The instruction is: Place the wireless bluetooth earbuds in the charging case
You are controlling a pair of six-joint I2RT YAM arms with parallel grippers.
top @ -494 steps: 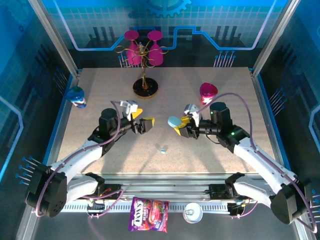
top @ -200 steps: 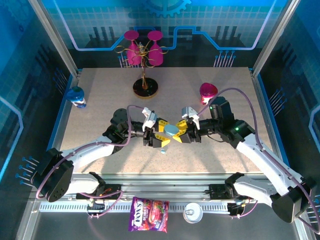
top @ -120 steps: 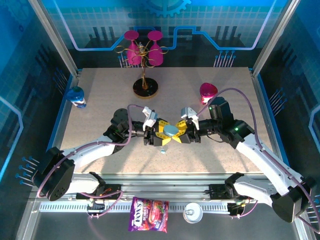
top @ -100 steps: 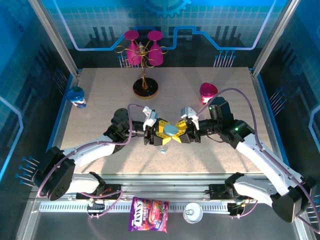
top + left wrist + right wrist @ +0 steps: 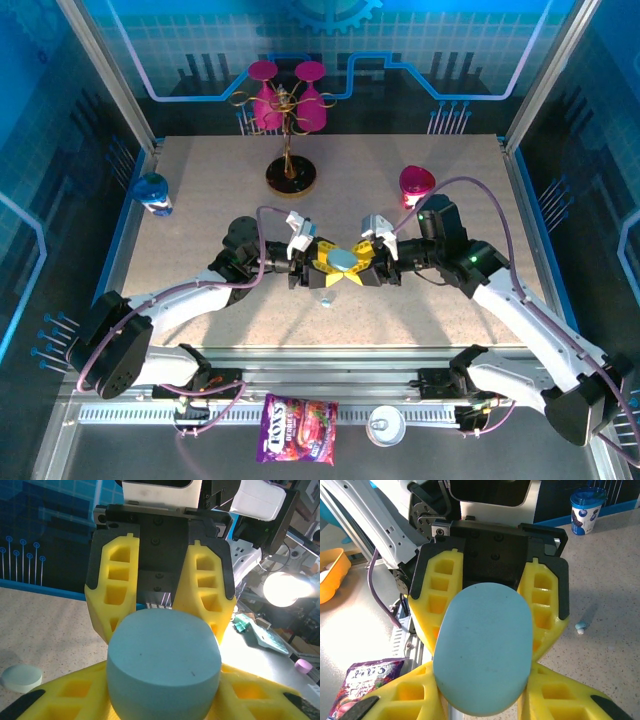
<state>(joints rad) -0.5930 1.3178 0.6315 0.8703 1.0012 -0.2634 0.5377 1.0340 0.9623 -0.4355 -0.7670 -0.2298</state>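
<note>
Earbud (image 5: 325, 300) first, the tiny light-blue plastic wireless one: where does it lie against the left fingers (image 5: 65, 697) and the right fingers (image 5: 395, 697)?

Loose on the speckled beige tabletop (image 5: 450, 160), just to the near side of where the two sets of fingers meet, touching neither. From the right wrist it shows low at the right, on the tabletop beyond the yellow fingers.

And what do the fingers have?

Both sets are clenched on the light-blue pebble-shaped charging case (image 5: 345, 260). The left fingers press its flanks from one end and the right fingers from the other. The case hangs off the tabletop between them.

How do the arms stand?

The left arm (image 5: 190, 295) and the right arm (image 5: 510, 300) each reach inward from the near corners. Their wrists are roughly level, and the fingers point at each other over the middle of the tabletop.

Anything in the case?

It shows smooth rounded faces, and I cannot tell what it holds. A pink rounded case (image 5: 415, 183) sits behind the right wrist, and a blue-lidded cup (image 5: 153, 193) stands at the left edge. I cannot make out their contents either.
</note>
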